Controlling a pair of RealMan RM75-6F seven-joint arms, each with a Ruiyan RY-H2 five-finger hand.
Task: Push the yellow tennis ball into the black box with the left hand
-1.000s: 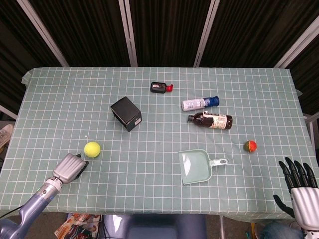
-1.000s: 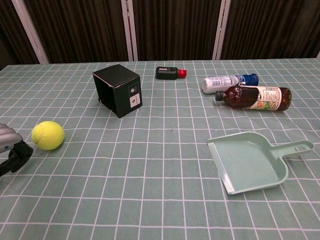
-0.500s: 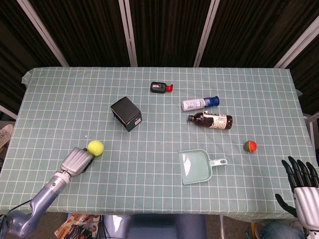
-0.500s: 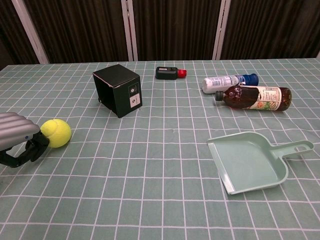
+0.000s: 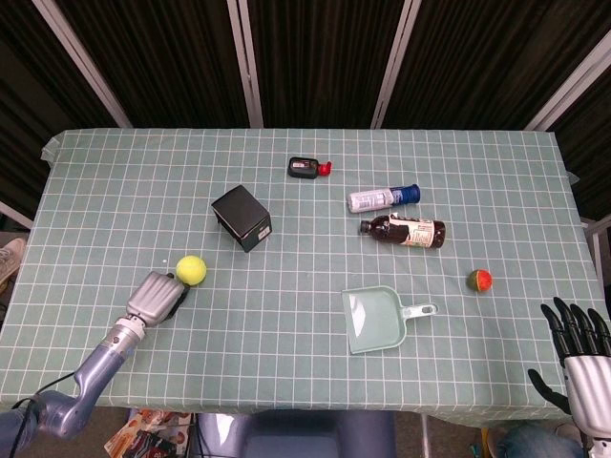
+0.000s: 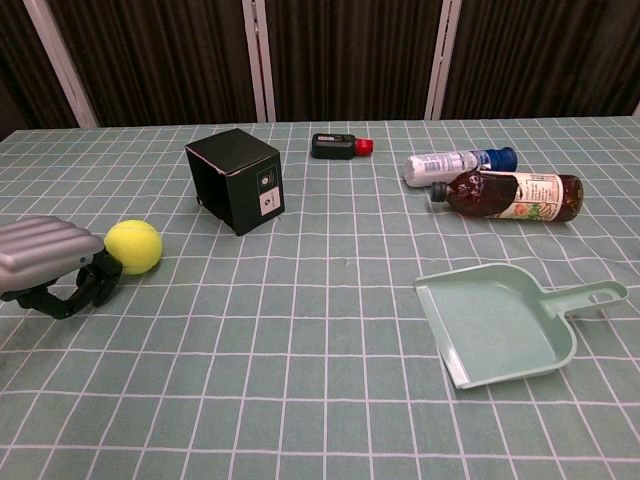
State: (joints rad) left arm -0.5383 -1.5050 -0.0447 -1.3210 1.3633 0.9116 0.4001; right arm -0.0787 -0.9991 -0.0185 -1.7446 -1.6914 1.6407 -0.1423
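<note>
Behind tennis ball, left robot hand curled, touching

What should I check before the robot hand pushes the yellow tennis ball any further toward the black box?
1. Left robot hand right behind the yellow tennis ball, fingers curled: ok.
2. Actual contact between hand and ball: ok.
3. Path from the ball to the black box free of other things: ok.
4. Box opening facing the ball: ok.
5. Ball in the box: not ok, it sits apart from it on the tablecloth.
6. Right robot hand out of the way at the near right edge: ok.
</note>
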